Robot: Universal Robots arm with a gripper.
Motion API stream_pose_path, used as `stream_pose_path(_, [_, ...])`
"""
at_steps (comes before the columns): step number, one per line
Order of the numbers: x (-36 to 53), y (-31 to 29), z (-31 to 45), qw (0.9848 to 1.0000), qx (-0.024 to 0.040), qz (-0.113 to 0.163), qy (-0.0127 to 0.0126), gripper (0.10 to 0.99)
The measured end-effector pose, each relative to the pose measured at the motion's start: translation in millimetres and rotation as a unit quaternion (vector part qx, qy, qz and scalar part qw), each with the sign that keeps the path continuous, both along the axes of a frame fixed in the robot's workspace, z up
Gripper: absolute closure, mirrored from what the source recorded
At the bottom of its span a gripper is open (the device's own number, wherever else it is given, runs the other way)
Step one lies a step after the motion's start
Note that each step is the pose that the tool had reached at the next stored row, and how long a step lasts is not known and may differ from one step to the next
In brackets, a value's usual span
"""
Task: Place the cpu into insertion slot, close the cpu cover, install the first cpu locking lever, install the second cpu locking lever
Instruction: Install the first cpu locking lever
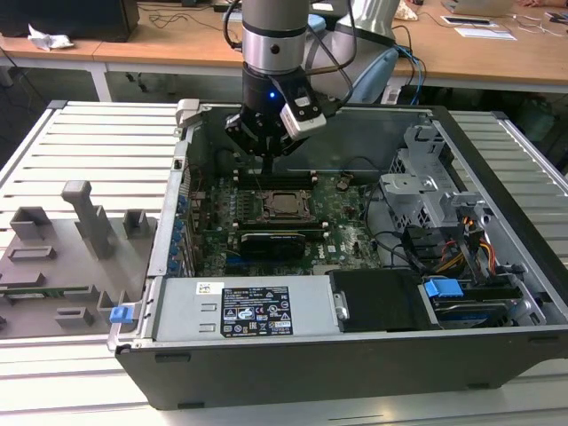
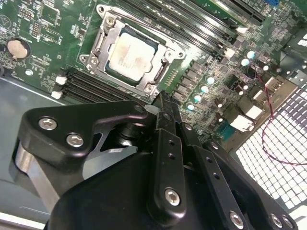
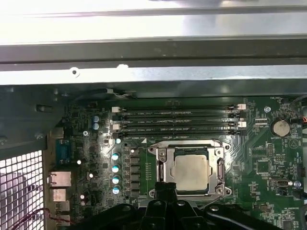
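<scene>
A slatted white bench (image 1: 89, 142) carries the open computer case (image 1: 497, 177); at the motherboard's (image 1: 346, 222) middle, the cpu (image 3: 190, 172) lies in the insertion slot (image 3: 171, 165) under the lowered cpu cover (image 3: 187, 145). The gripper (image 3: 165, 188), fingers together and empty, hovers beside it; pressing here likely wants slow, square contact

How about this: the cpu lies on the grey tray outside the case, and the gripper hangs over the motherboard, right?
No: the cpu sits in the insertion slot, as the first wrist view shows. The gripper does hang over the motherboard.
</scene>
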State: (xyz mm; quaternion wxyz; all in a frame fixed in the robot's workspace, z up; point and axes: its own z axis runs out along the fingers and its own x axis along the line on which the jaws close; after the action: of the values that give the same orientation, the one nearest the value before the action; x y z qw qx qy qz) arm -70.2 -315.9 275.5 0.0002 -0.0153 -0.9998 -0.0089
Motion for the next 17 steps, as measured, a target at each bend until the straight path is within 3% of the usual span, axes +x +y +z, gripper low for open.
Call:
stream_pose_path(4, [-15.8, 0.0, 0.0, 1.0, 0.0002, 0.0, -0.0003, 0.98])
stream_pose_path(7, [-31.1, 0.0, -1.6, 1.0, 0.0013, 0.007, -0.0032, 0.98])
stream_pose_path(9, [-32.8, 2.2, -6.9, 0.9997, 0.0014, 0.026, -0.0033, 0.98])
stream_pose_path(13, [-34.0, 6.4, -13.5, 0.9996, 0.0014, 0.028, -0.0033, 0.98])
stream_pose_path(17, [-34.0, 10.3, -14.9, 0.9996, 0.0014, 0.028, -0.0033, 0.98])
